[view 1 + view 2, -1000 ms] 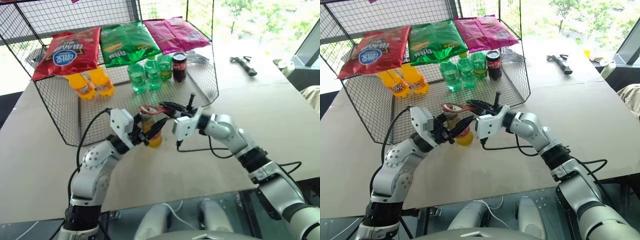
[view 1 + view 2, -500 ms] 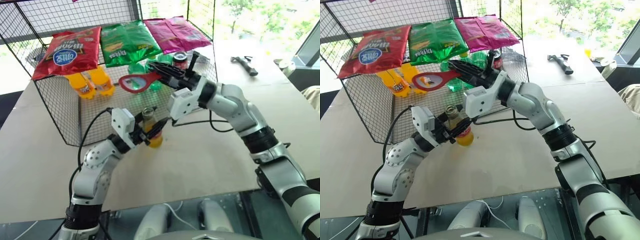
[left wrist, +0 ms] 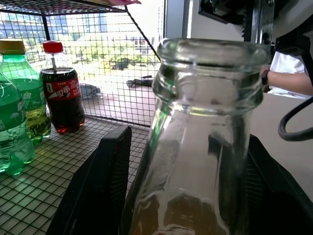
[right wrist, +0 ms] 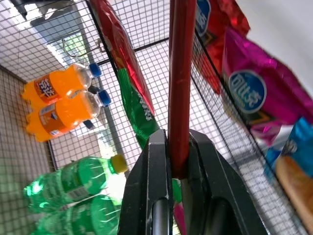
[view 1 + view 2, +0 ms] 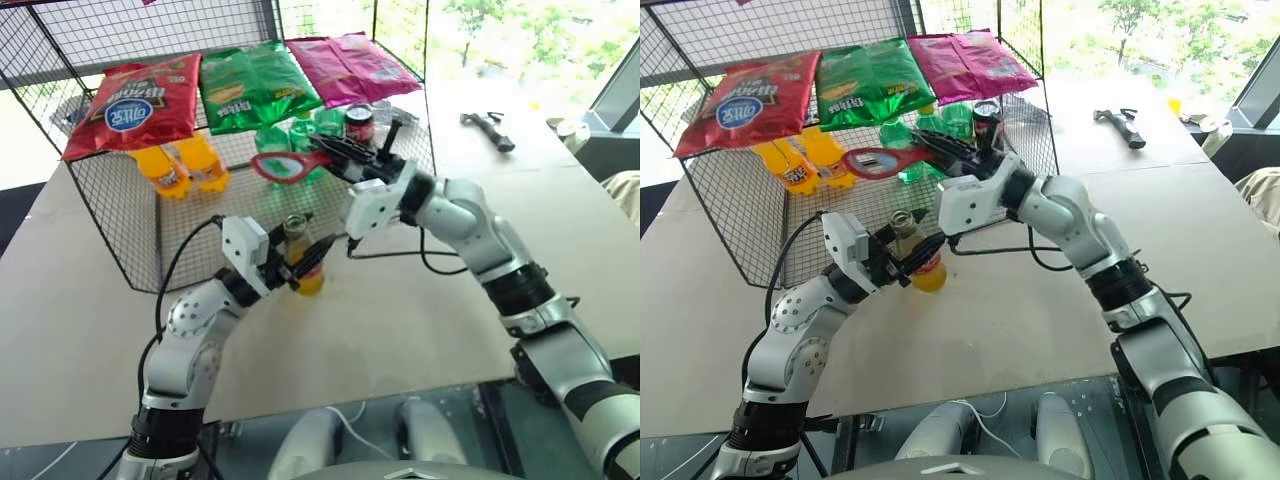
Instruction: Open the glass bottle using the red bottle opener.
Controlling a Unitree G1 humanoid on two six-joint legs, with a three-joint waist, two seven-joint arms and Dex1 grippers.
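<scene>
Bottle (image 5: 297,250) of clear glass, yellow drink inside, apparently uncapped.

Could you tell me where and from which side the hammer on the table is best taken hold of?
Grip the hammer around the middle of its handle, coming from straight above. It lies flat on the bare table, apart from the wire rack, so nothing crowds it. Set the jaws across the handle's narrow width; the bulkier head would likely slip or tip.
</scene>
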